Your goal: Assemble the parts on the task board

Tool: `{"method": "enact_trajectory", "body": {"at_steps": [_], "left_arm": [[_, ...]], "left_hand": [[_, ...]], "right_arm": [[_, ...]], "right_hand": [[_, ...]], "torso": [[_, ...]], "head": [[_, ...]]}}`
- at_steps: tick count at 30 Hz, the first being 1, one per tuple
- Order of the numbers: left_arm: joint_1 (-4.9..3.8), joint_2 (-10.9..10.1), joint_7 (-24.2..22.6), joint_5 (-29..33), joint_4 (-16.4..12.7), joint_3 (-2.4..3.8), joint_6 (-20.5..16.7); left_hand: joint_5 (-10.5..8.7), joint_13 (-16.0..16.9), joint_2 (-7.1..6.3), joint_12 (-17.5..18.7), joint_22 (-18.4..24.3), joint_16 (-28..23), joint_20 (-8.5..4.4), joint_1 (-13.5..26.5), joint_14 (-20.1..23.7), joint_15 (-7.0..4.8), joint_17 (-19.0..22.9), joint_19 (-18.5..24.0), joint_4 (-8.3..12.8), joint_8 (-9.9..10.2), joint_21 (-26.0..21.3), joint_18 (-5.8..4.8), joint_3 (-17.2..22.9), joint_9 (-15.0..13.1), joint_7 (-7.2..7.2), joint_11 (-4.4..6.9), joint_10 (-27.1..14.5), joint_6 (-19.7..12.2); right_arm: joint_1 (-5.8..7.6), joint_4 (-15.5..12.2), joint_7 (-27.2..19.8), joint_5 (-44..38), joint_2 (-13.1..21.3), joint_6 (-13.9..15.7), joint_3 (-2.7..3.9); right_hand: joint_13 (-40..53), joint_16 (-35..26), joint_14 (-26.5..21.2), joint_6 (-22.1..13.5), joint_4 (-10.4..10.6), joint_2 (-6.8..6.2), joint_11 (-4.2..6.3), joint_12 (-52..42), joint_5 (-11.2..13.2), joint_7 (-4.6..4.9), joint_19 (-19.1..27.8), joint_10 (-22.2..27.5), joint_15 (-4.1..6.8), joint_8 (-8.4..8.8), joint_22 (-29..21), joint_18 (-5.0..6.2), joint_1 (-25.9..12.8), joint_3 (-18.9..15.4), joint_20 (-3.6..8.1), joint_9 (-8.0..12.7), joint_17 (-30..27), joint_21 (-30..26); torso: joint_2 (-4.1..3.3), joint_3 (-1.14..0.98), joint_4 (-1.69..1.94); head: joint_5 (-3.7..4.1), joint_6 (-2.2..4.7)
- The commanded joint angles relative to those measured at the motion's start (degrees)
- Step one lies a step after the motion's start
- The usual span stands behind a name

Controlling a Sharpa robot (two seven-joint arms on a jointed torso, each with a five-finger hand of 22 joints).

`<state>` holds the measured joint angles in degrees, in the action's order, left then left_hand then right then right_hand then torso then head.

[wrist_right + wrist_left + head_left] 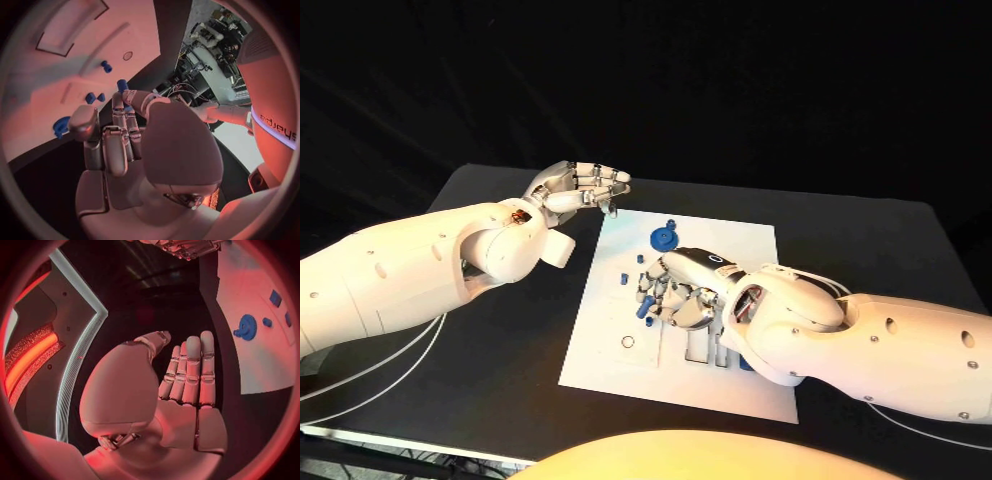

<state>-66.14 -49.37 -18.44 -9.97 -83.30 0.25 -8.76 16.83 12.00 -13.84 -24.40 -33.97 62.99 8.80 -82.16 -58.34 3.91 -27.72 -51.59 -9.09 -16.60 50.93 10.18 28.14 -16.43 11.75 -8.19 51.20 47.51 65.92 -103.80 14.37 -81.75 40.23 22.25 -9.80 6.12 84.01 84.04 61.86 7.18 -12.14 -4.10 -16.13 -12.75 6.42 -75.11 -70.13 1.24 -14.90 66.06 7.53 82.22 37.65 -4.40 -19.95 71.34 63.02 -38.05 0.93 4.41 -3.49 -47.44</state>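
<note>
1. Black cloth is seen behind the black table in the head view, and the white task board is laid at the table's middle. The left hand is held off the board, at about eleven o'clock from its centre, just beyond its far left corner; its fingers are curled inward, and whether anything is pinched in them cannot be told. The right hand is held palm-down over the board's middle, fingers pointing toward nine o'clock. A blue gear-shaped part lies at twelve o'clock from that hand, and small blue parts are seen at its fingertips. Rectangular slots and a small ring mark are found toward seven o'clock from the hand.

2. From the left wrist, the left hand is shown with its fingers straight and pressed side by side, the thumb apart; nothing is seen in the palm. The task board lies past the fingers, with the blue gear part and further blue parts on it.

3. From the right wrist, the right hand is stretched over the task board, fingers close together. A small blue part is seen at the fingertips; whether it is gripped cannot be told. More blue parts and the gear part lie beside the hand.
</note>
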Motion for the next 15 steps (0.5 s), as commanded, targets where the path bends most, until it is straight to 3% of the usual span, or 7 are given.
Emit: {"method": "enact_trajectory", "body": {"at_steps": [1,15], "left_arm": [[-0.03,0.20,-0.28,0.08,-0.10,0.02,0.74],[-0.03,0.26,-0.17,0.09,-0.30,0.01,0.84]], "left_hand": [[0.19,-0.06,0.07,-0.18,0.07,-0.23,0.43,-0.42,0.56,-0.03,0.01,0.16,-0.06,-0.35,-0.33,0.33,-0.35,0.09,0.03,-0.03,-0.46,-0.41],[0.19,-0.06,0.07,-0.18,0.07,-0.23,0.43,-0.42,0.56,-0.03,0.01,0.16,-0.06,-0.35,-0.33,0.33,-0.35,0.09,0.03,-0.03,-0.46,-0.41]], "right_arm": [[-0.72,0.63,-2.13,-1.25,-1.25,-0.89,-0.04],[-2.81,2.99,-1.51,-1.65,-4.19,-4.02,-0.43]], "right_hand": [[0.09,0.02,2.42,0.04,-0.38,0.28,1.35,0.34,0.21,0.45,0.23,-0.87,0.27,-0.49,-0.05,-0.94,-0.55,-0.02,-0.01,-4.25,-0.05,-0.32],[0.11,-0.03,2.39,-0.05,-0.53,0.36,1.34,0.41,0.21,0.46,0.41,-0.85,0.27,-0.51,-0.29,-0.87,-0.65,0.01,-0.02,-4.33,-0.17,-0.63]], "torso": [[-0.05,0.11,-0.05],[-0.05,-0.03,-0.04]], "head": [[-0.32,-0.05],[-1.60,-0.56]]}}
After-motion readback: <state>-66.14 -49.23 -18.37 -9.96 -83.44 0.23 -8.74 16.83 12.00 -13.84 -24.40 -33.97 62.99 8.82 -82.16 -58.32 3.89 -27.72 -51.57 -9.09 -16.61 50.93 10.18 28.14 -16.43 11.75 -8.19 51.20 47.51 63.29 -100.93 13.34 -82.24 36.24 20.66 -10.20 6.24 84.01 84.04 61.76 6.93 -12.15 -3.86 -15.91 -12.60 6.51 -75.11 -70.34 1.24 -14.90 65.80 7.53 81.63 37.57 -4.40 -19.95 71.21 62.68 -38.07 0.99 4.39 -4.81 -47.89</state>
